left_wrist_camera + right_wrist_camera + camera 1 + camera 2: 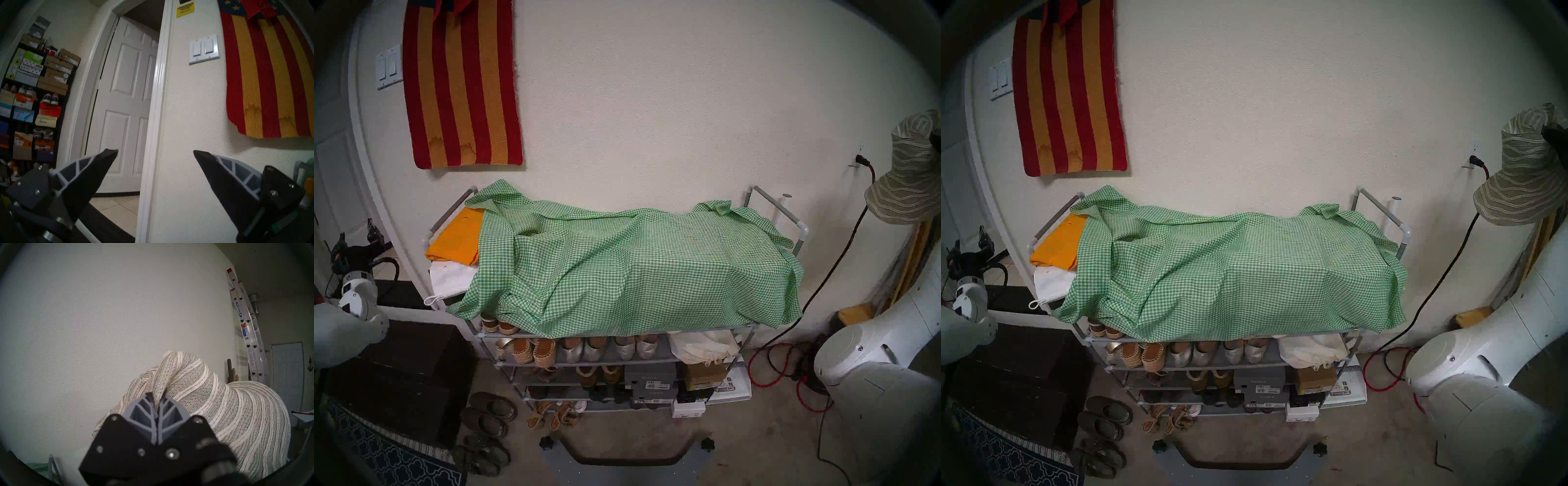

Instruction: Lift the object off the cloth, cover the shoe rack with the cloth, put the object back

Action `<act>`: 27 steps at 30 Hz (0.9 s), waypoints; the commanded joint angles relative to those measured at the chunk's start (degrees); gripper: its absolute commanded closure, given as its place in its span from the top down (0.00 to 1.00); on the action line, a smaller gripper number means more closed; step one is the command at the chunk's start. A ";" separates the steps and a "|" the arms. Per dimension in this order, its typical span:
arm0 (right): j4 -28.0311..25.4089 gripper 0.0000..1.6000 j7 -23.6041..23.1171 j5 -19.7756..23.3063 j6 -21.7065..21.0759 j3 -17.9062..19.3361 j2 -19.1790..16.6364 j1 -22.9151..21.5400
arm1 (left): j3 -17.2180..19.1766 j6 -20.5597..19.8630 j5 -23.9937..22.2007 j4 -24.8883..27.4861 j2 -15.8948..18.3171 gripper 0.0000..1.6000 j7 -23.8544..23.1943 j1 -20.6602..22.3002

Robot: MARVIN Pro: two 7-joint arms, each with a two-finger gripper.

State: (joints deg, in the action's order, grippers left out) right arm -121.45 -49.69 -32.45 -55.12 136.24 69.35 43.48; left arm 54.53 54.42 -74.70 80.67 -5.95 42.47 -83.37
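Note:
The green-and-white checked cloth (636, 268) (1229, 271) lies draped and wrinkled over the top tier of the shoe rack (802, 229). Its front edge hangs over the shelf below, and the rack's left end is uncovered. The striped straw sun hat (911, 176) (1524, 183) hangs in the air at the far right, beyond the rack's right rail. My right gripper (157, 396) is shut on a pinched fold of the hat (220, 404). Far left and low, my left gripper (155, 151) (365, 237) stands open and empty, facing a doorway.
A folded orange cloth (456, 237) and a white bag (449, 275) lie on the rack's uncovered left end. A red-and-orange rug (463, 85) hangs on the wall. Red and black cables (768, 366) run right of the rack. A dark chest (398, 373) and loose shoes (487, 421) sit left.

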 commanded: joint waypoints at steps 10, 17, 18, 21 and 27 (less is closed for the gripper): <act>-0.27 0.00 -2.53 3.51 0.12 -0.56 -1.93 1.38 | 13.70 -6.61 10.19 -4.18 0.11 1.00 -2.04 9.77; -0.26 0.00 -2.06 4.49 0.12 -0.52 -2.34 1.91 | 17.35 -13.90 15.51 -1.51 0.14 1.00 -8.40 12.30; -0.26 0.00 -2.13 4.73 0.12 -0.50 -2.49 2.04 | 17.78 -15.76 16.63 -0.89 0.16 1.00 -9.76 12.53; -0.24 0.00 -2.23 5.21 0.12 -0.45 -2.79 2.29 | 18.37 -18.32 19.09 0.50 0.19 1.00 -12.43 12.78; -0.18 0.00 -2.50 6.34 0.12 -0.32 -3.54 2.89 | 19.63 -24.83 24.08 1.93 0.20 1.00 -16.74 13.34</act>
State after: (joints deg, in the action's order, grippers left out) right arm -121.46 -49.57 -27.44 -55.13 136.07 67.02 46.14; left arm 72.49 35.47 -55.08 80.91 -5.77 29.81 -71.33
